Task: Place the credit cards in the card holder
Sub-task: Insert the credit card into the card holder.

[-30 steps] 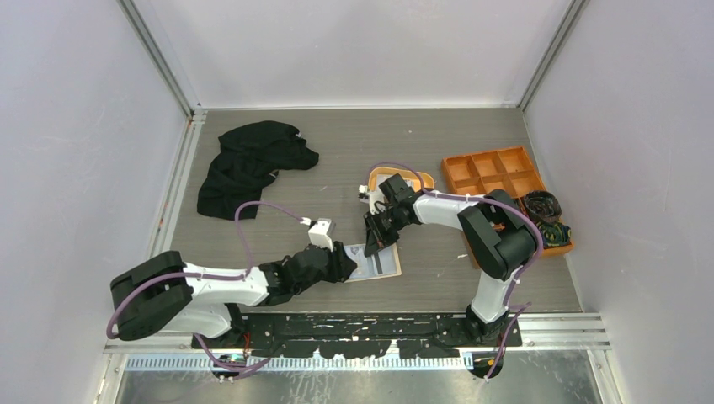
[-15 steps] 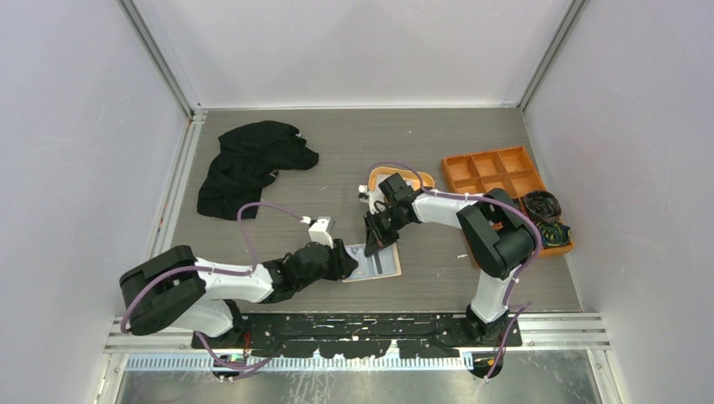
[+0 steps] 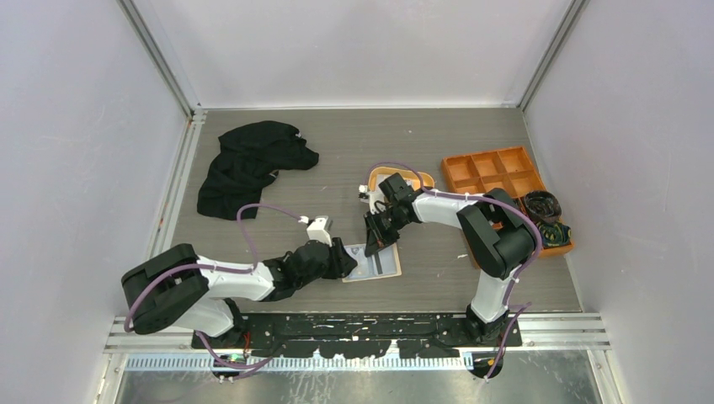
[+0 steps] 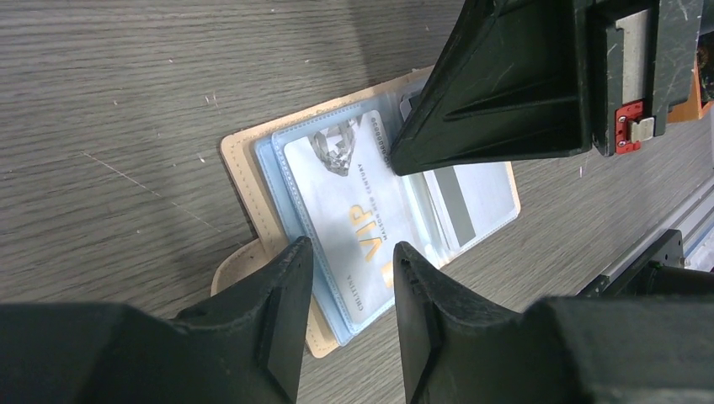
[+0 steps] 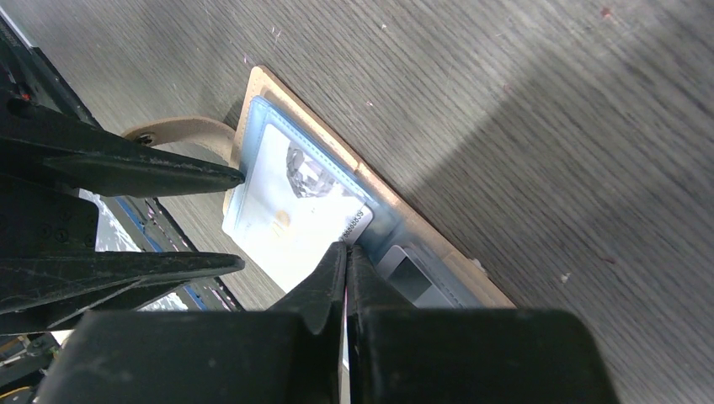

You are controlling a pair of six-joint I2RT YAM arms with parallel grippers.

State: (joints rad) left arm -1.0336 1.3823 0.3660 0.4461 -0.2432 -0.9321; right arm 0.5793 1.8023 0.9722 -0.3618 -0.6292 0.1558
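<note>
Pushing a credit card [image 4: 354, 219] into the card holder [image 4: 240, 181], the clenched right gripper [image 5: 345, 248] should nudge deeper while the parted left gripper [image 4: 349, 252] braces.

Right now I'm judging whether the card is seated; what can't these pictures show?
Top view: card holder partly under left gripper; contents too small.
Left wrist view: right gripper hides part of the striped card.
Right wrist view: shut fingers hide the card's near edge; pinched or touched, unclear.
</note>
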